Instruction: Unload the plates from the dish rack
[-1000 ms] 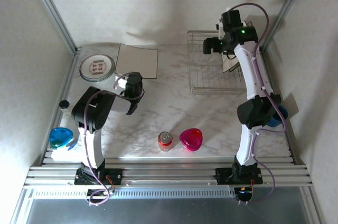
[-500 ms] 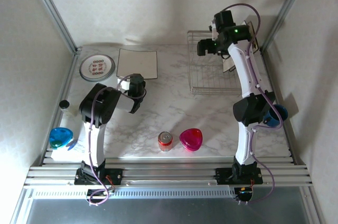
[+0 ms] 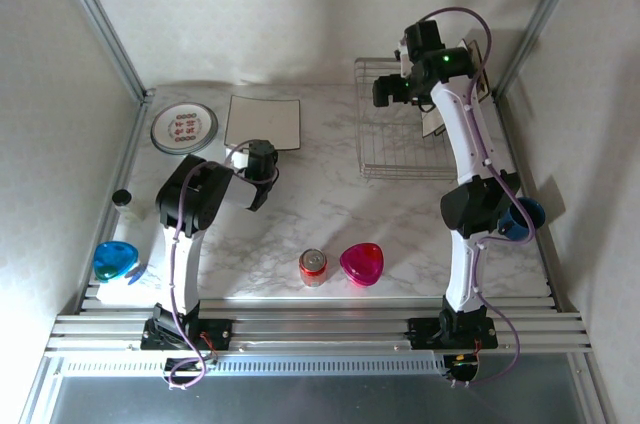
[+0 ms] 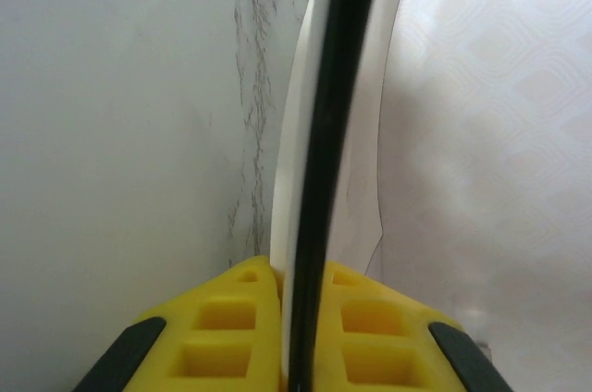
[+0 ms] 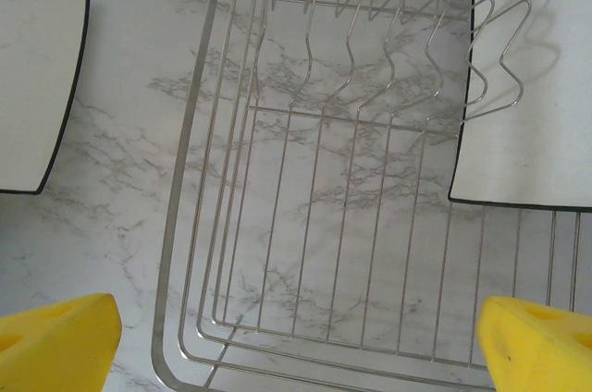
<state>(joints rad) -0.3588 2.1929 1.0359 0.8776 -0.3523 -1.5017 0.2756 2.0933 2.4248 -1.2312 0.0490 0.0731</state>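
The left fingers (image 4: 231, 332) are clamping together on the dark rim of a square cream plate (image 3: 263, 121). It is lying flat over the marble tabletop (image 3: 320, 214), left of the dish rack (image 3: 395, 149) and just beside a round plate (image 3: 184, 128) with red motifs. Whether it is resting there or slightly lifted is unclear. The right fingers (image 5: 60, 336) are hanging wide apart above the rack's wire floor, gripping nothing. A second square plate (image 5: 527, 87) is sitting at the rack's right end, against the wavy wire dividers. A red can (image 3: 313, 266) and a pink heart dish (image 3: 362, 263) are sitting near the front edge. The can's label is too small to read.
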